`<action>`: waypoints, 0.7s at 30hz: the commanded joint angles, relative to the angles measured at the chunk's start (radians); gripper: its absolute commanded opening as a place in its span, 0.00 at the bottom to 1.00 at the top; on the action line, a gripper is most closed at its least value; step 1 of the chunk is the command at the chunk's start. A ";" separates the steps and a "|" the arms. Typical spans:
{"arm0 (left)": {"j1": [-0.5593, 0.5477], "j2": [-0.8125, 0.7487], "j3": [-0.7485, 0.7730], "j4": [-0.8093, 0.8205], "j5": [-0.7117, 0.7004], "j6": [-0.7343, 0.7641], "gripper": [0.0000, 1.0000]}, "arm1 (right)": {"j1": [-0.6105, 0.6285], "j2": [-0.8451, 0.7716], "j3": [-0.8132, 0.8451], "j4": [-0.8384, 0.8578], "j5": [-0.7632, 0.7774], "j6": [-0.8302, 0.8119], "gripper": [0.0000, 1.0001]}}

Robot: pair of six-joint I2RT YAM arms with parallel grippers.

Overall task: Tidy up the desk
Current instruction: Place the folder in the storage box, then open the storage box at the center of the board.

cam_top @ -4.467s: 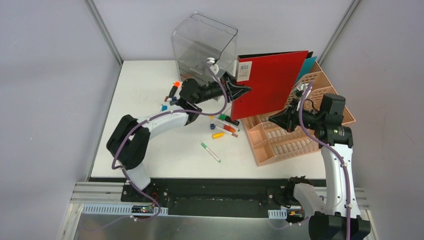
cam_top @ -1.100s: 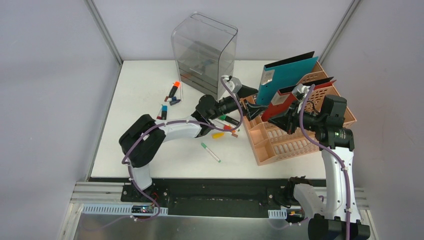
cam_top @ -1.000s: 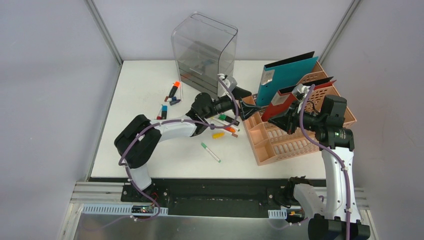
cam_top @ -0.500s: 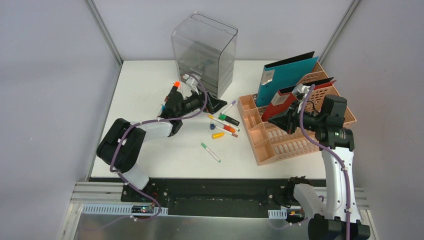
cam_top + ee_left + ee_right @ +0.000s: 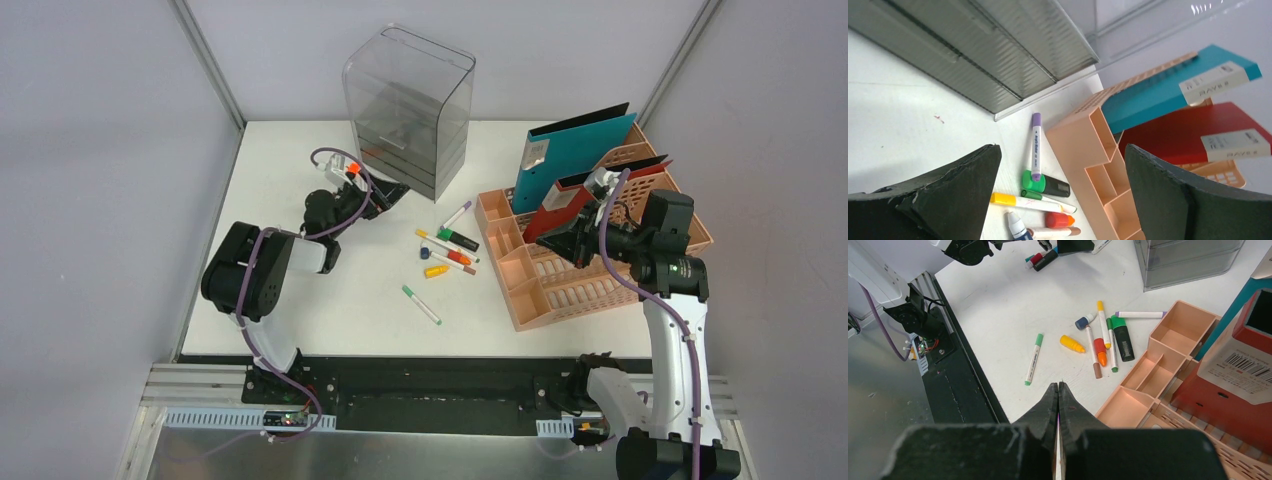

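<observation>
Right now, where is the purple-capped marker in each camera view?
Top external: purple-capped marker, centre, between drawer box and peach rack.
Left wrist: centre, just left of the rack.
Right wrist: upper right, left of the rack's corner.
Shared landmark: the rack's corner compartment.

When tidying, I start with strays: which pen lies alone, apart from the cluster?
The green-capped white pen, lying alone nearer the front of the desk than the clustered pens.
</observation>
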 commanded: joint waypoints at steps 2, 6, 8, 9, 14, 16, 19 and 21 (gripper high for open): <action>0.017 -0.005 0.020 0.054 -0.089 -0.045 0.99 | -0.004 -0.004 0.008 0.039 -0.026 -0.011 0.00; 0.017 -0.045 0.059 -0.053 -0.167 -0.016 0.99 | -0.003 -0.002 0.008 0.037 -0.035 -0.009 0.00; 0.017 -0.051 0.086 -0.098 -0.192 -0.021 0.99 | -0.002 -0.004 0.009 0.038 -0.037 -0.008 0.00; 0.017 -0.050 0.100 -0.107 -0.200 -0.028 0.99 | -0.002 -0.005 0.009 0.038 -0.038 -0.007 0.00; 0.022 -0.014 0.179 -0.111 -0.208 -0.084 0.99 | -0.003 -0.008 0.010 0.038 -0.044 -0.006 0.00; 0.025 0.006 0.206 -0.098 -0.204 -0.108 0.94 | -0.002 -0.007 0.009 0.038 -0.046 -0.006 0.00; 0.028 0.030 0.251 -0.102 -0.213 -0.145 0.85 | -0.003 -0.007 0.006 0.040 -0.047 -0.004 0.00; 0.029 0.042 0.275 -0.108 -0.221 -0.161 0.81 | -0.004 -0.006 0.005 0.046 -0.045 -0.002 0.00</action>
